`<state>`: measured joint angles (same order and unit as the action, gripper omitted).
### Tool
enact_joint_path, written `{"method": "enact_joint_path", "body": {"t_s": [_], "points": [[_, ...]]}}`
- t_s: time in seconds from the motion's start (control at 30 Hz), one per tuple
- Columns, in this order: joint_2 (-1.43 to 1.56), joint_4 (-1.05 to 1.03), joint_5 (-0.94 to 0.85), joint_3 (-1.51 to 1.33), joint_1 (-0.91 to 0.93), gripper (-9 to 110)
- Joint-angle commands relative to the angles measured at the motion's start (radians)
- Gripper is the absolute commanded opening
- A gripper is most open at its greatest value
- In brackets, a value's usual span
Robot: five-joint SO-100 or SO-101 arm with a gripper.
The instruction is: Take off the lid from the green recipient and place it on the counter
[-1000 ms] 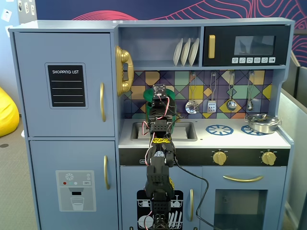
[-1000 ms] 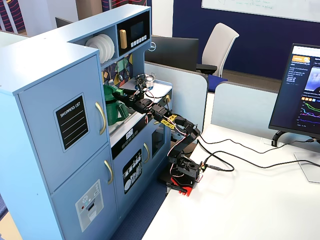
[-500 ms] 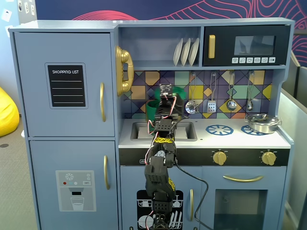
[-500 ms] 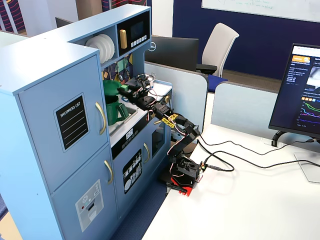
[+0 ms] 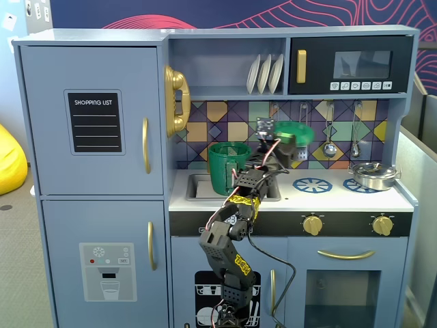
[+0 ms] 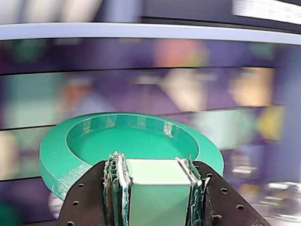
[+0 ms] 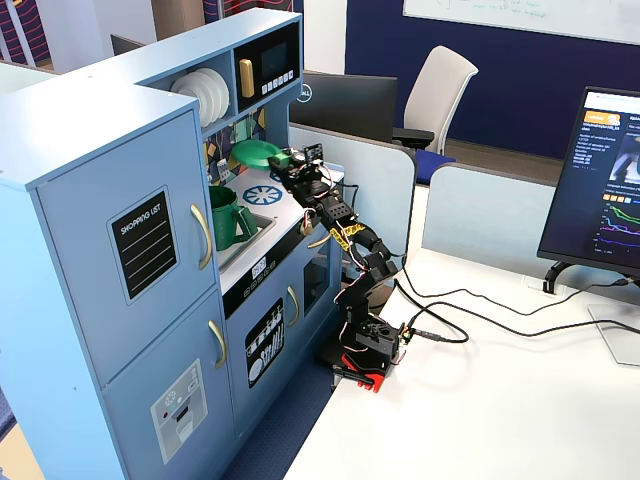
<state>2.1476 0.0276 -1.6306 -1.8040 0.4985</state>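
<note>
My gripper is shut on the pale green blocky knob of the round green lid. In a fixed view the lid hangs in the air, tilted, above the white counter and to the right of the green recipient, with the gripper at its left side. The recipient stands open by the sink, its handle strip facing front. In the other fixed view the lid is held above the counter, beyond the recipient.
A steel pan sits on the right burner ring. A blue burner ring lies below the lid. Ladles hang on the tiled back wall. The microwave and plate shelf are close above the lid.
</note>
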Motion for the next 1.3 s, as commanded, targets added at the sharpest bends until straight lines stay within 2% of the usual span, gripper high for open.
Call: {"method": "enact_joint_path", "body": {"t_s": [0.0, 0.37, 1.07, 1.17, 1.27], "points": [[-0.034, 0.072, 0.012, 0.054, 0.081, 0], [-0.222, 0.212, 0.000, 0.018, 0.156, 0], [-0.416, 0.311, -0.046, -0.048, 0.112, 0], [-0.414, 0.316, -0.008, -0.049, 0.110, 27], [-0.411, 0.299, -0.020, -0.048, 0.110, 38]]}}
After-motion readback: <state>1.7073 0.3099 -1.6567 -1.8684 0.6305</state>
